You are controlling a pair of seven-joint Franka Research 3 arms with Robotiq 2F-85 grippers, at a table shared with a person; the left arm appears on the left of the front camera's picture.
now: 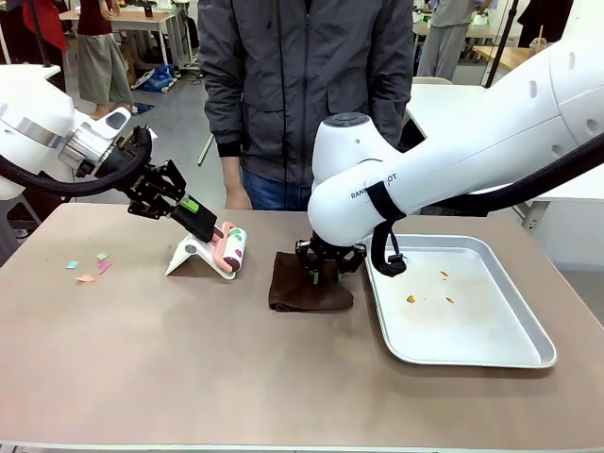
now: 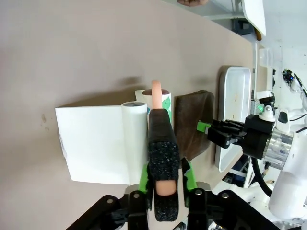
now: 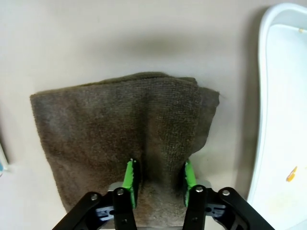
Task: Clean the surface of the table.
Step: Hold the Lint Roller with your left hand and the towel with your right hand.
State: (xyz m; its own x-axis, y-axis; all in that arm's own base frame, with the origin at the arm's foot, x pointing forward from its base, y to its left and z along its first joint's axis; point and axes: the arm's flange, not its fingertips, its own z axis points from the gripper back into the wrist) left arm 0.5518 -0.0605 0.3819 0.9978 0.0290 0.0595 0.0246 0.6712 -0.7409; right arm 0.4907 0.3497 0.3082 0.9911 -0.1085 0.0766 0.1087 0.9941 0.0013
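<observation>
The brownish worktop [image 1: 189, 377] spans the whole front view, with a person [image 1: 302, 85] in a grey jacket standing at its far edge. At the left of the worktop, a few small coloured paper scraps [image 1: 87, 269] are seen lying loose. To their right, the left pincer [image 1: 200, 220] is angled down from the left arm and is clamped on the pink handle of a lint roller [image 1: 233, 247]. In the left wrist view the handle is seen running between the two fingers, with the black foam pad [image 2: 163, 158] pressed on it. The roll end is laid against a white folded stand [image 1: 189, 255] that rests on the worktop.

Just right of the roller, near the middle of the worktop, a brown cloth [image 1: 293, 293] lies folded. The right pincer [image 1: 326, 269] is lowered straight onto its right part. In the right wrist view its green pads [image 3: 129, 184] are sunk into the fabric, and a ridge of cloth is pinched between the partly closed jaws.

Beside the cloth, at the right, a silver tray [image 1: 472, 354] is set on the worktop. The two are close together, but they do not touch. A few orange crumbs [image 1: 411, 298] are scattered over the tray's left half.
</observation>
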